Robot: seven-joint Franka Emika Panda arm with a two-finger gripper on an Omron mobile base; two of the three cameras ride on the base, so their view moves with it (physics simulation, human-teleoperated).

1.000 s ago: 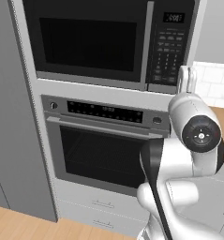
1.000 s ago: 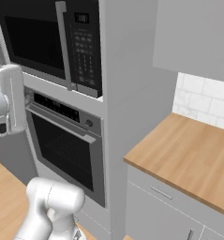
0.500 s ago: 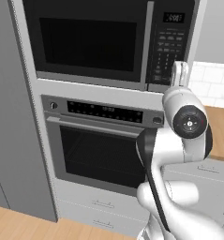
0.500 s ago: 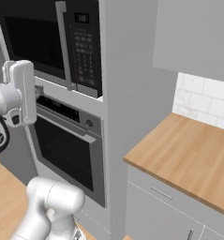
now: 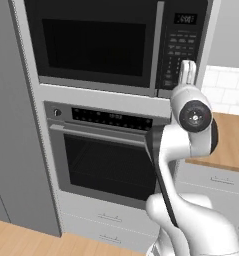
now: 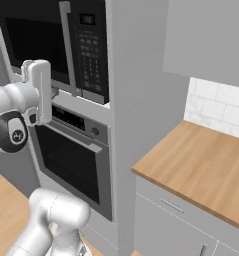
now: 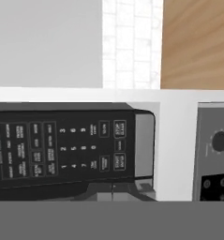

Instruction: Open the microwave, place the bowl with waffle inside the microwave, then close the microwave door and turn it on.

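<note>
The black microwave [image 5: 98, 42] is built in above the oven, and the microwave door [image 5: 93, 47] is closed, its grey bar handle [image 5: 159, 47] upright beside the keypad [image 5: 180, 47]. My gripper [image 6: 53, 92] is raised at the microwave's lower right corner, pointing at the keypad [image 6: 91, 50]. In the hand view, which is rolled sideways, the keypad [image 7: 66, 145] is close ahead and the fingertips [image 7: 106, 191] meet at the bottom edge, shut on nothing. The bowl and the waffle are out of view.
A steel-trimmed oven [image 5: 108, 160] with a horizontal handle sits right under the microwave; its knob [image 7: 220, 141] appears in the hand view. To the right a wooden counter [image 6: 201, 167] runs along a white tiled wall. A tall grey panel [image 5: 16, 125] stands on the left.
My arm has lifted the hand slightly at the microwave's keypad corner and turned it toward the panel. The door stays closed.
</note>
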